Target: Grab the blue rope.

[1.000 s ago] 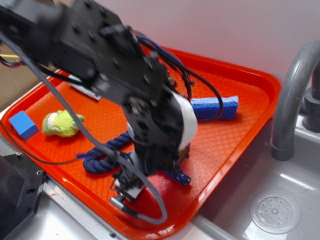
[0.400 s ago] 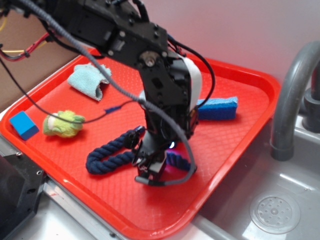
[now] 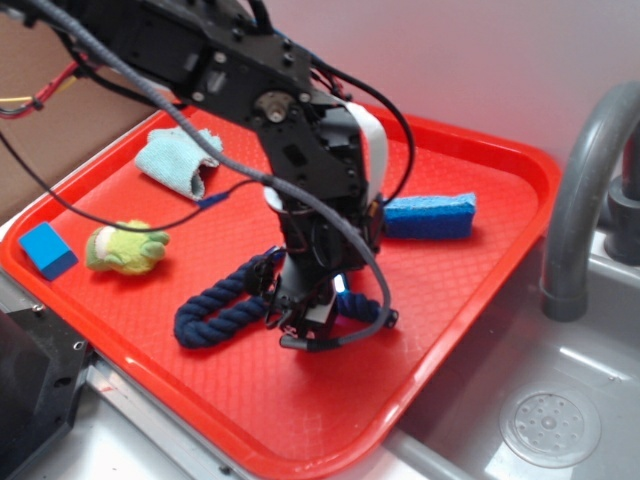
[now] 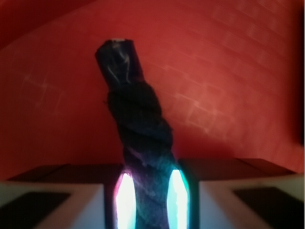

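Observation:
The blue rope (image 3: 215,305) lies curved on the red tray (image 3: 500,170), dark navy and twisted. My gripper (image 3: 305,322) points down onto the rope's right part, near the tray's front middle. In the wrist view the rope (image 4: 138,119) runs up from between the two glowing pads (image 4: 125,200), its shiny taped end at the top. My gripper (image 4: 151,200) is shut on the rope, which fills the gap and looks pinched narrower there. The arm hides the stretch of rope behind the gripper.
On the tray are a bright blue sponge (image 3: 430,215) at the back right, a small blue block (image 3: 47,250) and a green-yellow soft toy (image 3: 125,248) at the left, and a pale blue cloth (image 3: 180,160) behind. A grey faucet (image 3: 575,210) and sink drain (image 3: 550,425) stand right.
The gripper moved a short way over the rope, then settled slightly lower on it. The rope's right end has shifted toward the back of the tray.

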`<state>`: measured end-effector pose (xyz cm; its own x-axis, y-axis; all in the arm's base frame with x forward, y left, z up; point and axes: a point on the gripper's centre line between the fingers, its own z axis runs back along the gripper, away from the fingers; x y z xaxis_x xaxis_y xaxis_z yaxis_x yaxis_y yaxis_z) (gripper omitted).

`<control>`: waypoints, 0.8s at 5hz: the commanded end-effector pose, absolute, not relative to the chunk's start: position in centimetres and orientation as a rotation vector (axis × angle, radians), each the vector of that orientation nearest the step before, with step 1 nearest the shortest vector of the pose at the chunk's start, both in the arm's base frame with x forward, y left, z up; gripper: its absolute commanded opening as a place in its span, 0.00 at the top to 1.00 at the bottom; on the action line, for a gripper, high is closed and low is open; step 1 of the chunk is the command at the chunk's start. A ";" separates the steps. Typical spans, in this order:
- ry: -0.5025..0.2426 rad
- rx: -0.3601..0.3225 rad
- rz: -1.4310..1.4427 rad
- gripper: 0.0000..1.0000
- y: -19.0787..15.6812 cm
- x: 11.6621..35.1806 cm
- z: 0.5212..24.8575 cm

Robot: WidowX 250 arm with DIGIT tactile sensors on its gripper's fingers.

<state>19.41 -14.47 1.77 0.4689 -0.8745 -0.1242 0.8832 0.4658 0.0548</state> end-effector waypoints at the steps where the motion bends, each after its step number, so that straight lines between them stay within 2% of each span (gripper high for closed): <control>1: -0.054 0.018 -0.583 1.00 -14.6 21.6 10.8; 2: -0.073 0.005 -0.332 1.00 -12.4 23.1 15.8; 3: -0.099 0.036 -0.083 1.00 -8.6 23.5 19.5; 4: -0.113 0.057 0.167 1.00 -6.4 22.6 21.8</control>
